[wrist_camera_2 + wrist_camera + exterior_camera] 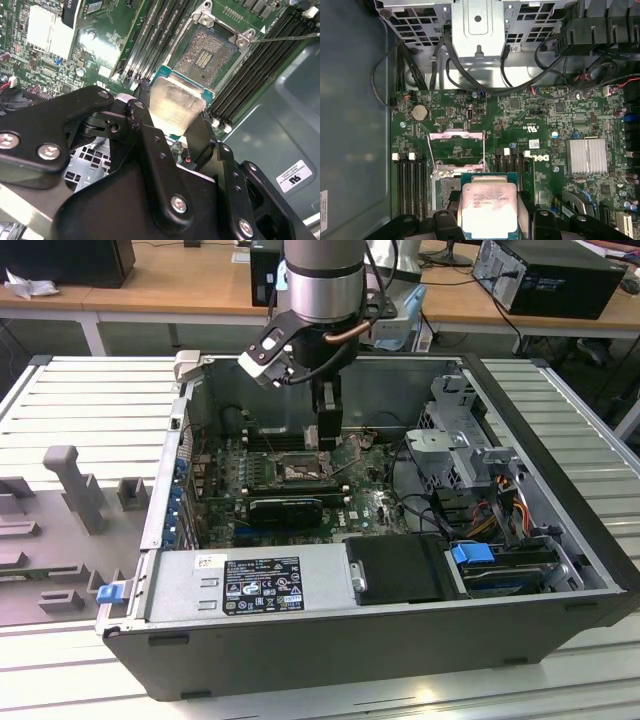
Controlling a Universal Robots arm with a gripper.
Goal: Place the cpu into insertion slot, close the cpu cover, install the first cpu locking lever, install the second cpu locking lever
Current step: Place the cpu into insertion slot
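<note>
At the exterior view's left, several grey plastic blocks (70,485) stand on the slatted table (90,390). One open computer case (300,640) lies right of them.

Mid-case, one gripper (327,435) hangs over the green motherboard (375,505), just above the insertion slot (300,468).

The cpu (177,107) (487,210) is a single flat square chip with a pale silver top and a green rim. The two black fingers (142,107) (445,222) of the gripper (172,120) (492,225) are clamped on its opposite edges. The cpu is held clear of the board, near one edge of the insertion slot (207,52) and not seated; the pin field lies bare.

One cpu cover (456,135), a silver frame with a square window, stands tilted open at the slot's far side. One thin metal lever (285,37) juts out beside the slot.

Long black memory slots (260,65) (410,190) run along both sides of the slot. One silver finned block (587,156) and one coin battery (420,112) sit on the board.

At the exterior view's right are one metal drive cage (450,440) and loose cables (510,505).
</note>
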